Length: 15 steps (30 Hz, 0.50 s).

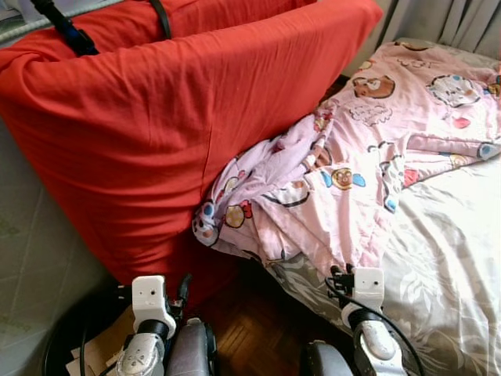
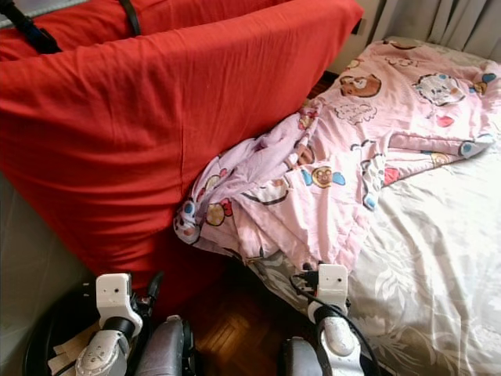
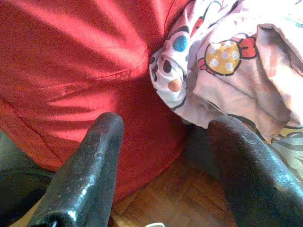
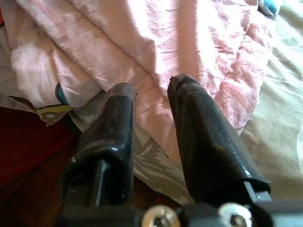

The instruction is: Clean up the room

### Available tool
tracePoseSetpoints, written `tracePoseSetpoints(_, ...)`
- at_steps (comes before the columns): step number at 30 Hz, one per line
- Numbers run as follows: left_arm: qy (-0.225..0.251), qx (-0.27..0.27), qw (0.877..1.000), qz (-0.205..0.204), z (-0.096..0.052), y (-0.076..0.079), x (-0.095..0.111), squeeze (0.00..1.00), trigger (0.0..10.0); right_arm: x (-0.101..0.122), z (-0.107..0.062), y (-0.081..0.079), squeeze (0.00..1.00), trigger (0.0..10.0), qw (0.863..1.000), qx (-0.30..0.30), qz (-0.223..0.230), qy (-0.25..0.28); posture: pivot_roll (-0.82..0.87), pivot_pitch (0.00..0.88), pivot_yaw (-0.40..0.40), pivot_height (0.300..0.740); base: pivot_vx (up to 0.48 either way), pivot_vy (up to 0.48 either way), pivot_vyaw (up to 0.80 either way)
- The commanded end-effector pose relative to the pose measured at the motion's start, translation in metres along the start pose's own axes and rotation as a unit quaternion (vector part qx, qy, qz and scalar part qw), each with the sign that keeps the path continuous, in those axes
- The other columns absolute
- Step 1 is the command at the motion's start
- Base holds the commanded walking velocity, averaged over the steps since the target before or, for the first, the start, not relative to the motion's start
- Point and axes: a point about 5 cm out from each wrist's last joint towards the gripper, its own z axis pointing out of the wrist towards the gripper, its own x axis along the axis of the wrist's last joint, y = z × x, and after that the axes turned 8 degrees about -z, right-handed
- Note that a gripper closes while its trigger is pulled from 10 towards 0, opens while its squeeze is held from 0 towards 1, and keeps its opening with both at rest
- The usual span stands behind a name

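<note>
Quilt: pink quilt point(image 1: 368, 157) with cartoon prints, crumpled on the bed point(image 1: 454, 258); one corner hangs off the bed's near edge and touches the red mattress point(image 1: 156, 133).
Bed: pale leaf-print sheet; right side cut off by the frame.
Mattress: stands on edge, leaning, just beside the bed; its top runs out of frame, its foot is in shadow.
Straps: black straps point(image 1: 66, 31) cross the mattress top; ends cut off.
Floor: dark parquet floor point(image 1: 250, 321) shows in the gap between mattress and bed, mostly shaded.
Left pincer: left pincer point(image 3: 163, 142) low near the mattress foot, fingers point(image 3: 90, 165) spread wide, released, nothing between them; tips blurred and close to the lens.
Right pincer: right pincer point(image 4: 151, 94) at the bed's near edge, over the quilt's hem; narrow gap between fingers, nothing held; cannot tell if the tips touch the cloth.
Lower left: dark cable loop point(image 1: 63, 345) and cardboard, partly hidden behind the left arm.
Curtain: grey curtain point(image 1: 454, 19) behind the bed, top cut off.
</note>
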Motion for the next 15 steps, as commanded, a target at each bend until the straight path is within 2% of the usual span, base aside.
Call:
tracePoseSetpoints(1,-0.007,0.004,1.000,-0.003,-0.0035,-0.0025,-0.0036,0.00,10.0,-0.0011,-0.0010,0.0013,0.00,10.0,1.000,-0.001,0.000,0.000,-0.04,0.162,0.012,0.639,0.259,0.000,0.00)
tracePoseSetpoints(10,-0.008,0.004,1.000,-0.004,-0.0042,-0.0028,-0.0039,0.00,10.0,0.0005,0.0005,0.0043,0.00,10.0,1.000,-0.013,0.006,-0.001,-0.04,0.162,0.011,0.639,0.275,0.000,0.00)
tracePoseSetpoints(12,-0.008,0.004,1.000,-0.004,-0.0043,-0.0028,-0.0039,0.00,10.0,0.0006,0.0006,0.0043,0.00,10.0,1.000,-0.013,0.006,-0.001,-0.04,0.163,0.011,0.639,0.292,0.000,-0.57)
tracePoseSetpoints(15,-0.008,0.005,1.000,-0.004,-0.0043,-0.0028,-0.0039,0.00,10.0,0.0016,0.0005,0.0038,0.00,10.0,1.000,-0.013,0.003,0.004,-0.04,0.163,0.012,0.639,0.285,0.000,0.00)
